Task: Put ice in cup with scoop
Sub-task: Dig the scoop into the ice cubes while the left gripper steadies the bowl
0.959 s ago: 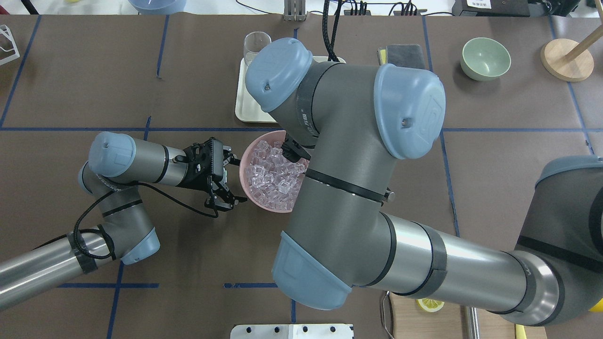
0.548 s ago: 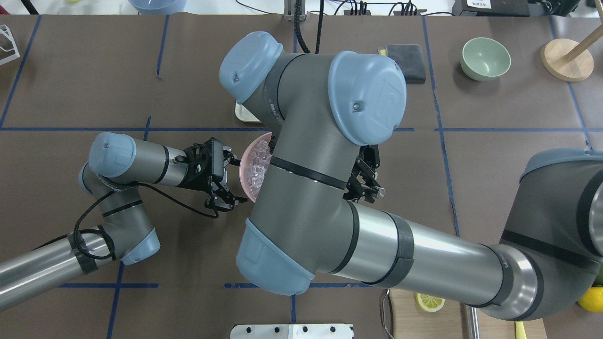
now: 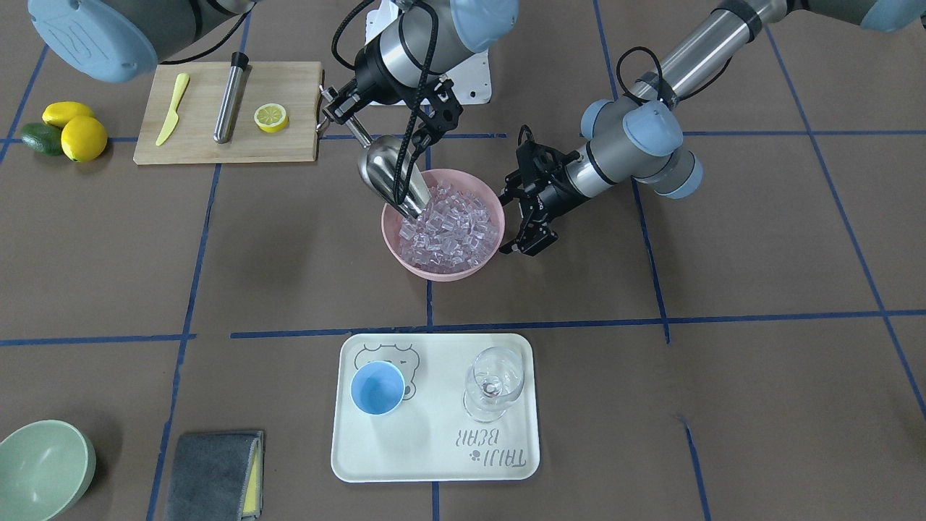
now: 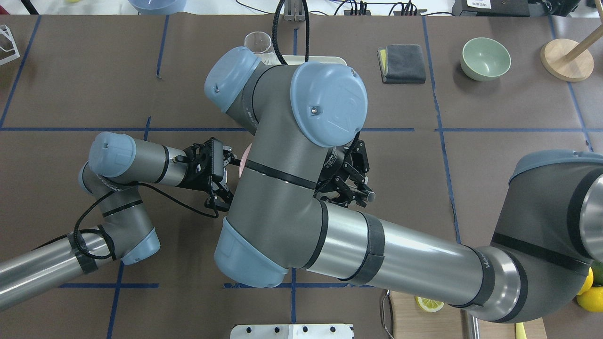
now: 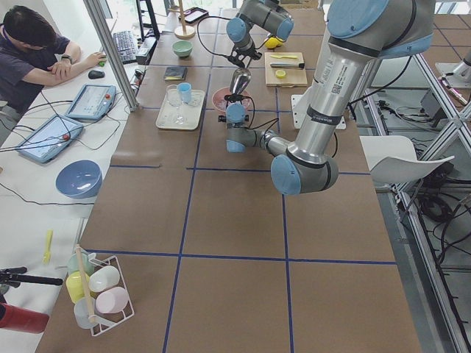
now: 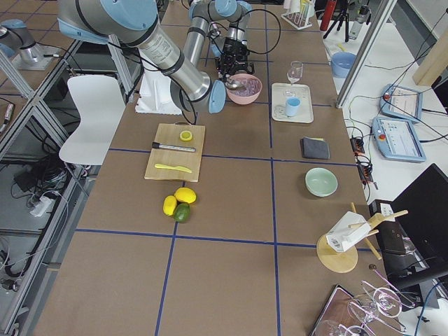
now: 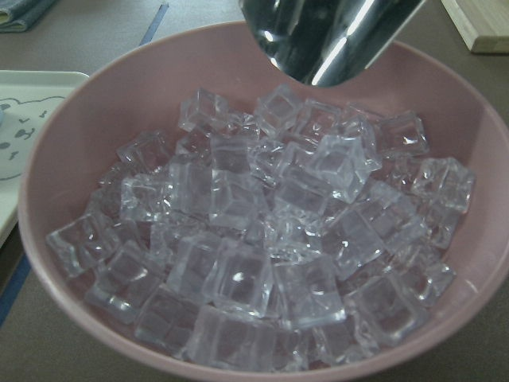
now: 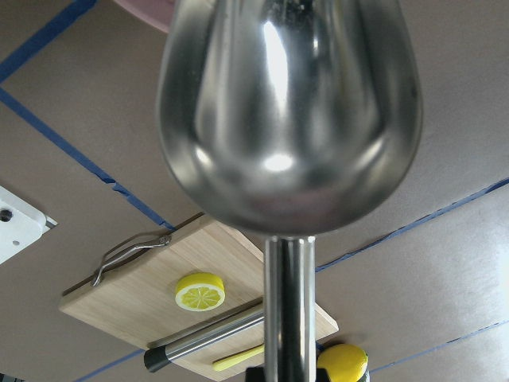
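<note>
The ice (image 3: 452, 221) fills a pink bowl (image 3: 405, 253) mid-table. My right gripper (image 3: 337, 107) is shut on the thin handle of the steel scoop (image 3: 391, 177). The scoop tilts down with its mouth at the ice by the bowl's rim. The right wrist view shows its shiny underside (image 8: 290, 119). My left gripper (image 3: 508, 223) is open beside the bowl's opposite side, and its wrist view looks onto the ice (image 7: 262, 239) under the scoop (image 7: 334, 40). The light-blue cup (image 3: 377, 388) stands empty on the white tray (image 3: 434, 456). In the overhead view the right arm hides bowl and cup.
A clear wine glass (image 3: 494, 380) stands on the tray beside the cup. A wooden board (image 3: 289, 145) holds a yellow knife (image 3: 171, 108), a steel cylinder (image 3: 230, 98) and a lemon slice (image 3: 270, 116). A green bowl (image 3: 43, 470) and a grey cloth (image 3: 213, 474) lie beyond.
My right arm has swung leftward in the overhead view and now covers the pink bowl. Its gripper has come into view right of the bowl. The left arm has not moved.
</note>
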{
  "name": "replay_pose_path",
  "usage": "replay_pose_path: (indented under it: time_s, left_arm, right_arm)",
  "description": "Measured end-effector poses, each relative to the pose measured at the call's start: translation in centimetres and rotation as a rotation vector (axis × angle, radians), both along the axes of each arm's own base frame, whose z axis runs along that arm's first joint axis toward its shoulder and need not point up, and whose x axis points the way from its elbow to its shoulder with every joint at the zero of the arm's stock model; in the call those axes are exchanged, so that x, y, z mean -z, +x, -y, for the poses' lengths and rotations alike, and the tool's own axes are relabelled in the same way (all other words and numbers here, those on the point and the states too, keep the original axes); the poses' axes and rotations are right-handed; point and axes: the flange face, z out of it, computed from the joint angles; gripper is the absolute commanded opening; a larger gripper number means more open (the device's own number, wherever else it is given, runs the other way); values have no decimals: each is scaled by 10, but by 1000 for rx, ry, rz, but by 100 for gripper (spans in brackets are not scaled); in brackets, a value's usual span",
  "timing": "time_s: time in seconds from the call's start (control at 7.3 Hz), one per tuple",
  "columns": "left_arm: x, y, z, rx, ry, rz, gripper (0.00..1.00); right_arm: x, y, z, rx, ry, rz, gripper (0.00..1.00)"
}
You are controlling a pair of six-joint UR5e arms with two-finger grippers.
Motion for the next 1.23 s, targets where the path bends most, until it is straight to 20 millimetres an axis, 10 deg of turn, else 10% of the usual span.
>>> replay_pose_path:
  time_s: [1.23]
  left_arm:
    - [0,0,0,1,0,0,100]
  right_arm:
    - [-35,-70,18,-30,36,69,0]
